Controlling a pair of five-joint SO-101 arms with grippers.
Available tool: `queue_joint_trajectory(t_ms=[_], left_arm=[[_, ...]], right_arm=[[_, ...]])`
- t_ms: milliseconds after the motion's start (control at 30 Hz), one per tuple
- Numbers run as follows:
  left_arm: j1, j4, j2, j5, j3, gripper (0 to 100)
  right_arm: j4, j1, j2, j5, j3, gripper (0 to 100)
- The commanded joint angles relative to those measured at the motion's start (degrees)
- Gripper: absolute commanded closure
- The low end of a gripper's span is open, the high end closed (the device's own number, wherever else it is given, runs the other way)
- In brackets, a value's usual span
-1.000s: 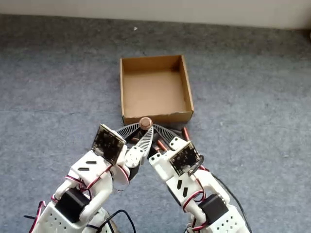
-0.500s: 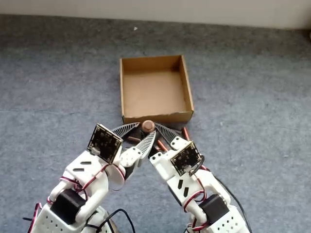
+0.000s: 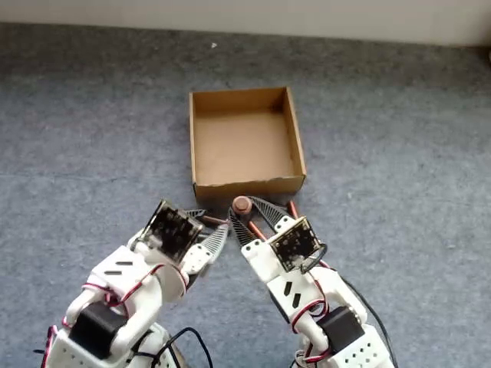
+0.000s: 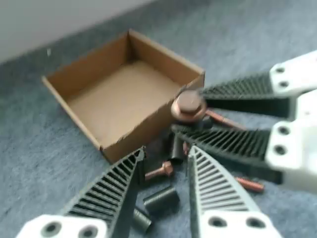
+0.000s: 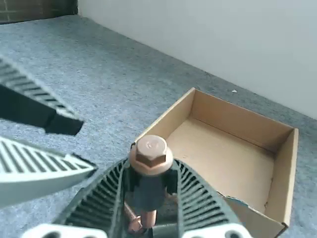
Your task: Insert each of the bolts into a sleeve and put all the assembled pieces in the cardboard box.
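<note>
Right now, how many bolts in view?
4. One sleeved bolt in the right gripper; one loose by the left gripper; one by the cardboard box; one under the right gripper. Others may be hidden.

**One bolt sleeved, the rest loose by the box**

A copper hex-head bolt [image 5: 151,152] stands upright in a black sleeve [image 5: 147,192], which is clamped between the right gripper's [image 5: 151,171] fingers. The open-topped cardboard box [image 5: 277,173] sits just beyond the tips. Under the left gripper [image 4: 166,150], a loose bolt [image 4: 159,171] and two spare sleeves [image 4: 161,200] lie on their sides.
</note>
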Motion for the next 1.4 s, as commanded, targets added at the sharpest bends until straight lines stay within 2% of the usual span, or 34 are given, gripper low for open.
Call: queue_joint_trajectory(t_ms=[0, 100, 267, 367, 467, 600, 933, 1233, 1367], left_arm=[[-9.0, 0.7, 0.3, -2.3, 0.0, 99], [-14.7, 1.0, 0.3, -6.9, 2.3, 99], [-24.5, 0.0, 0.3, -7.1, 9.7, 99], [-29.5, -2.8, 0.3, -7.1, 14.4, 99], [-32.5, -6.9, 0.3, -7.1, 19.5, 99], [-32.9, -10.9, 0.3, -7.2, 21.9, 99], [-32.9, -11.2, 0.3, -7.2, 22.4, 99], [-32.9, -11.2, 0.3, -7.2, 22.4, 99], [-32.9, -11.3, 0.3, -7.2, 22.4, 99]], right_arm=[[4.8, 1.4, -1.1, 0.2, -3.2, 99.3], [9.0, 1.5, -1.1, 0.2, -3.2, 99.3], [11.4, 5.4, -1.1, 0.0, -3.3, 99.3], [11.4, 6.9, -1.1, -3.3, -3.3, 99.4], [9.2, 7.1, -1.1, -3.3, -4.7, 99.4], [4.8, 6.9, 1.4, -2.8, -11.0, 99.4], [-8.1, 7.1, 40.9, -2.8, -34.4, 99.4], [-25.4, 12.2, 70.7, -2.7, -44.1, 99.4], [-27.8, 13.8, 84.2, -3.0, -50.2, 99.4]])
